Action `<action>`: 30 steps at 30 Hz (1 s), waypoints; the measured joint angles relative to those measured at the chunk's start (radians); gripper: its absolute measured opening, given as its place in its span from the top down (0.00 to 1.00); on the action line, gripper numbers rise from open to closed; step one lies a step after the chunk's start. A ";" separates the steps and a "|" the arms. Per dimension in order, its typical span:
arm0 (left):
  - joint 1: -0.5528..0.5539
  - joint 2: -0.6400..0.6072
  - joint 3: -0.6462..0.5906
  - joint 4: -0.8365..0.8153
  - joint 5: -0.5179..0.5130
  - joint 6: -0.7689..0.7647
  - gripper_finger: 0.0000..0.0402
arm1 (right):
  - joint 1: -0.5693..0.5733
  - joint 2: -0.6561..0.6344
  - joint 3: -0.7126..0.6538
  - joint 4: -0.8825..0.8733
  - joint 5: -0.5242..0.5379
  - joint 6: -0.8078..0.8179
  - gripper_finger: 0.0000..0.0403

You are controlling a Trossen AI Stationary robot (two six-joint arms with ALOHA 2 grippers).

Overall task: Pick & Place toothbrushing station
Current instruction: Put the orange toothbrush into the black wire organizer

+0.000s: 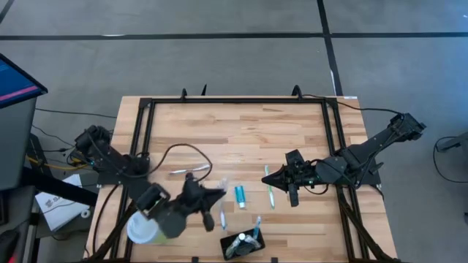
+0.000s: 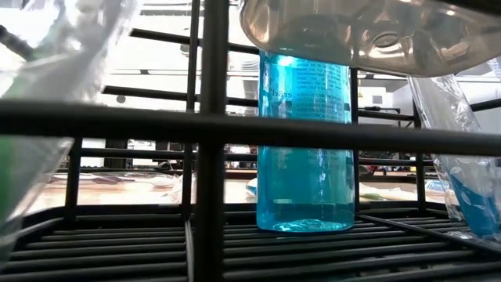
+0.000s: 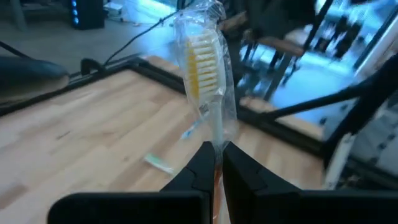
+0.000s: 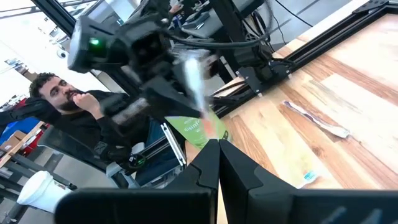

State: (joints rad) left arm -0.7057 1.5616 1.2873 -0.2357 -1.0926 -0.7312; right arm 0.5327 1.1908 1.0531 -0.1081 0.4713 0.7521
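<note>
My left gripper (image 1: 213, 194) is shut on a clear-wrapped toothbrush with yellow bristles (image 3: 204, 68), held above the table's near middle. The black holder (image 1: 243, 245) stands at the near edge with brushes and a tube sticking up in it. A teal tube (image 1: 240, 196), a green toothbrush (image 1: 269, 194) and a pale toothbrush (image 1: 223, 216) lie flat on the wood between the arms. Another wrapped brush (image 1: 183, 172) lies farther back and also shows in the right wrist view (image 4: 314, 121). My right gripper (image 1: 293, 196) is shut and empty over the table, its fingers reaching across above the green toothbrush. My left gripper pinches the wrapped toothbrush by its handle (image 3: 216, 147) between its two fingers, wrapper and all. The brush runs on forward past the fingertips (image 3: 200, 163), along the fingers, with its bristle head at the free end. It is lifted clear of the table.
A pale green cup with a white lid (image 1: 142, 228) stands at the near left beside my left arm. A black frame (image 1: 234, 101) runs round the table. A person (image 4: 59, 102) sits beyond the table's left side. The low view shows a clear blue bottle (image 2: 305, 149) behind black bars.
</note>
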 joint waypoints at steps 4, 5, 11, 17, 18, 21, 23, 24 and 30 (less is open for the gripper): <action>-0.052 0.026 0.000 0.067 -0.037 -0.032 0.99 | 0.000 0.000 0.000 0.000 0.000 0.000 1.00; -0.061 0.040 0.000 0.099 -0.040 -0.033 0.99 | 0.000 0.000 0.000 0.000 0.000 0.000 1.00; -0.103 0.140 0.001 0.269 -0.043 -0.033 0.99 | -0.005 0.000 0.000 0.008 0.000 0.000 1.00; -0.159 0.189 0.035 0.284 -0.091 -0.043 1.00 | -0.003 0.000 0.000 0.034 0.000 0.000 1.00; -0.169 0.189 0.035 0.283 -0.103 -0.042 1.00 | -0.002 0.000 0.000 0.042 0.000 0.000 1.00; -0.184 0.189 0.035 0.282 -0.107 -0.012 1.00 | -0.002 0.000 0.000 0.043 0.000 0.015 1.00; -0.193 0.189 0.035 0.282 -0.108 0.032 1.00 | -0.002 0.000 0.000 0.042 0.000 0.016 1.00; -0.194 0.189 0.035 0.282 -0.107 0.052 1.00 | -0.002 0.000 0.000 0.043 0.000 0.016 1.00; -0.177 0.189 0.011 0.284 -0.017 0.083 1.00 | -0.002 0.000 0.000 0.042 0.000 0.016 1.00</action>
State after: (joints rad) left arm -0.8831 1.7508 1.2987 0.0485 -1.1101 -0.6485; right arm 0.5304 1.1912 1.0531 -0.0664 0.4713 0.7685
